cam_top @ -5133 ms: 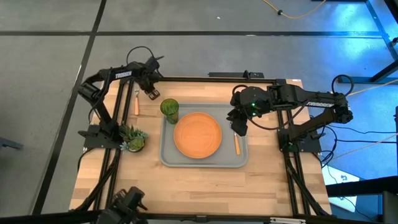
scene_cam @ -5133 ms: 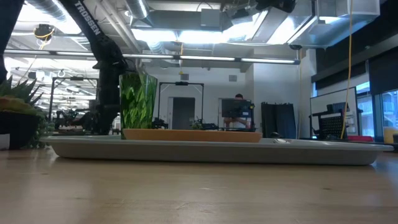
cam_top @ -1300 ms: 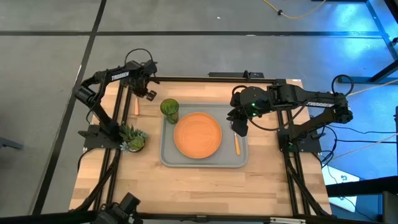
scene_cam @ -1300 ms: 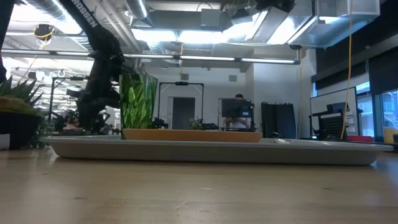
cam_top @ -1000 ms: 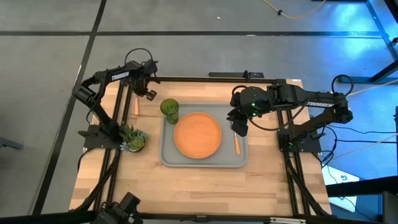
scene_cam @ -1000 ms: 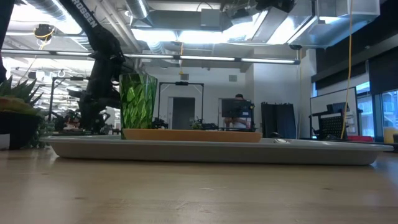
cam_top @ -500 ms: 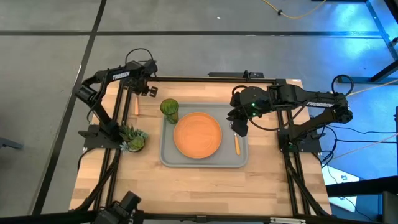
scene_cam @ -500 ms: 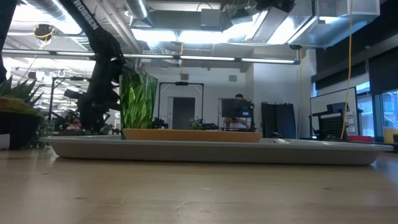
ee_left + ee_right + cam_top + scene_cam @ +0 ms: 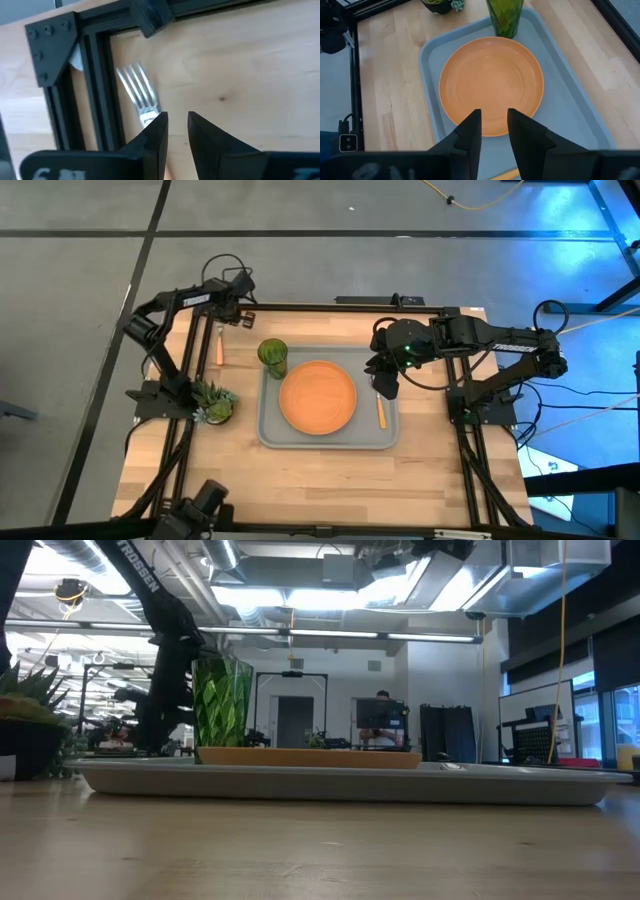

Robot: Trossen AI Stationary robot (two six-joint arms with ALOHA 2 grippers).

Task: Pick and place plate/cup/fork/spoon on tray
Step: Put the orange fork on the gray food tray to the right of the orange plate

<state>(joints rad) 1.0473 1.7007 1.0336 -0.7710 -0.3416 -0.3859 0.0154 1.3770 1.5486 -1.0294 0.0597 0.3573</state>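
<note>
The light-grey tray (image 9: 275, 435) lies mid-table. On it are the orange plate (image 9: 317, 397), the green cup (image 9: 272, 356) standing at its far-left corner, and an orange-handled utensil (image 9: 380, 412) by its right rim, head hidden under my right gripper. The fork (image 9: 220, 346) lies flat on the table at the far left, beside the black frame; its tines (image 9: 139, 92) show in the left wrist view. My left gripper (image 9: 175, 122) hovers by the fork's head, fingers a narrow gap apart. My right gripper (image 9: 494, 120) hangs over the tray's right part, fingers a narrow gap apart, empty.
A potted spiky plant (image 9: 213, 402) stands at the table's left edge, near the tray. Black frame rails (image 9: 95, 85) run close beside the fork. Bare wood lies between the tray and the near edge (image 9: 320, 480).
My left gripper has gone a little toward the table's far edge, staying above the fork's end of the table. The fork, the tray's things and my right arm have kept still.
</note>
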